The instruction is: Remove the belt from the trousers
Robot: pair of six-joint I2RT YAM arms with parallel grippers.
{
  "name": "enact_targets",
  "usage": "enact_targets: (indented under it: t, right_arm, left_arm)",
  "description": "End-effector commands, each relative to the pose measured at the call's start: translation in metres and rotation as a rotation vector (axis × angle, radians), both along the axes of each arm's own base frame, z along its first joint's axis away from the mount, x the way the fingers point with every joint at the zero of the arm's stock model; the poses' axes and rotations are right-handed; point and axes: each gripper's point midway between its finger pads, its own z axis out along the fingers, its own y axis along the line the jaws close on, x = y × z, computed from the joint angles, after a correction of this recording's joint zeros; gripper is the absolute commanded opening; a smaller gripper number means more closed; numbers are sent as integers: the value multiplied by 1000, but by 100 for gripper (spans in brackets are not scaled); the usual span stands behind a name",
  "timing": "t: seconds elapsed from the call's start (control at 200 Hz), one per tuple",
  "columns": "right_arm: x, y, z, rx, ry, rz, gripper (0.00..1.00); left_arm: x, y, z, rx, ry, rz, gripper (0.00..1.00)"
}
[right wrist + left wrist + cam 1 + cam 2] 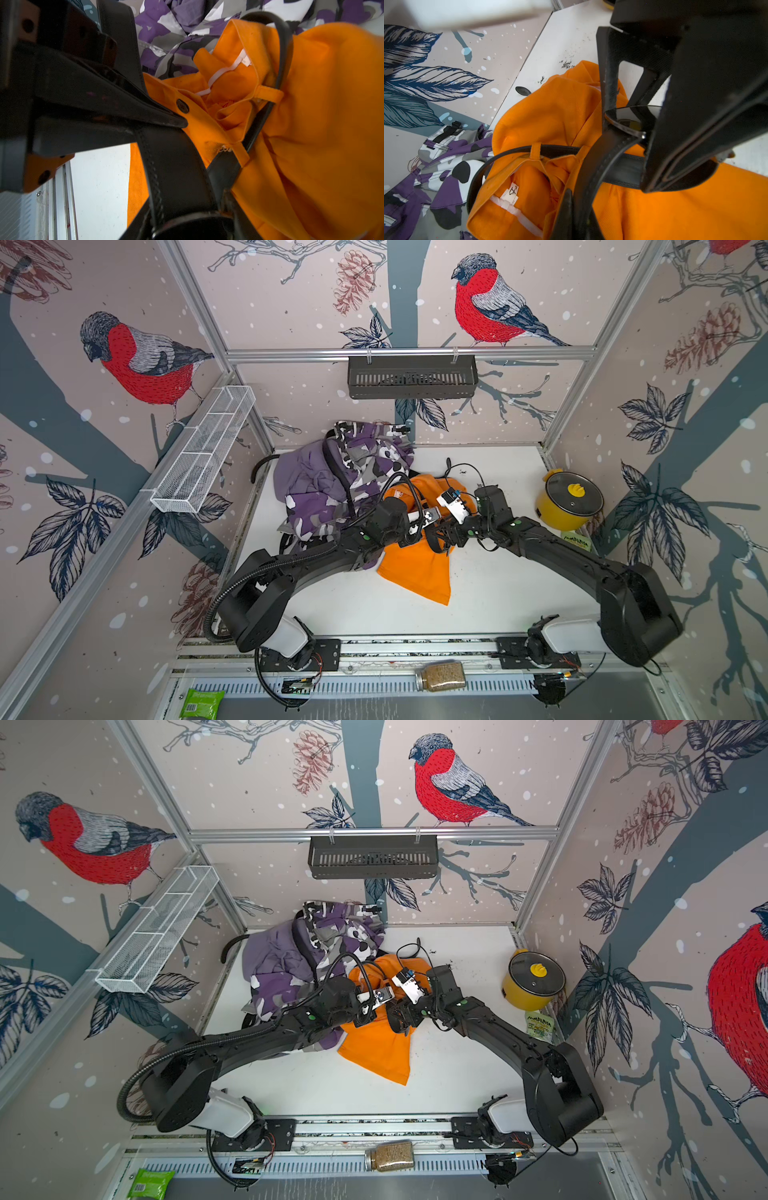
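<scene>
Orange trousers are seen crumpled at the middle of the worktop, with the waistband toward the far edge and a leg toward the near edge. The camouflage trousers and the lilac trousers are heaped together toward the far left corner, and the camouflage pair touches the orange pair. A black belt is threaded round the orange waistband and is passed through an orange belt loop and a second, frayed loop nearer the front. The belt's front part is lifted off the cloth beside the dark waistband button. Both grippers are brought together over that spot. The left gripper is noted with its fingers pressed tight together, and the stitched strap is pinched between them just beside the buckle. The right gripper is noted with its fingers partly spread. The shiny buckle is lodged crosswise between them and touched on both sides, so it is recorded as gripped. In both top views the fingertips are largely hidden by the wrists and cables. A yellow pot with a glass lid is seen at the right edge of the worktop, well apart from the trousers.
</scene>
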Motion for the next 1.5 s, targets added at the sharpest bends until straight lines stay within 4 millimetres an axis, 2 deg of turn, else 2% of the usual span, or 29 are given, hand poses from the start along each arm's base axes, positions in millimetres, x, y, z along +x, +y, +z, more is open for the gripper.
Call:
enact_targets:
  t: [0.0,0.11,0.285,0.61,0.72,0.87,0.955,1.04,1.141,1.231,1.286,1.351,1.396,1.496]
  right_arm:
    - [5,-3,-5,-29,-5,-26,0]
    - [8,0,-1,-12,-16,-29,0]
    - [12,-1,1,30,-17,-45,0]
    - [8,-5,-6,41,-5,-58,0]
    - [8,-4,-7,39,1,-52,0]
    - [6,-6,-15,17,25,-60,0]
    - [5,-12,-16,17,29,-73,0]
    - [4,-18,-15,16,31,-85,0]
    - [3,-23,-13,16,27,-92,0]
    - [3,-26,-12,6,23,-101,0]
    - [3,-24,-10,8,13,-90,0]
    - [3,-18,-8,2,-17,-69,2]
    - [5,-14,-4,2,-45,-61,6]
    - [9,-8,0,23,-99,-64,16]
  left_arm:
    - [-11,-17,11,-11,-29,-108,0]
    - [-22,-30,7,-15,-2,-158,0]
    - [-42,-39,-2,-53,65,-209,0]
    - [-42,-29,-21,-7,94,-167,0]
    - [-25,-20,-21,8,42,-75,0]
    - [23,8,-5,-26,-29,152,0]
    - [43,26,1,-34,-42,230,0]
    - [54,40,3,-22,-58,267,0]
    - [52,40,2,-17,-60,252,0]
    - [63,52,-2,12,-75,322,0]
    - [60,51,-2,16,-71,297,0]
    - [44,36,2,-13,-40,191,0]
    - [30,23,1,-30,0,94,0]
    - [12,3,-11,-44,74,20,0]
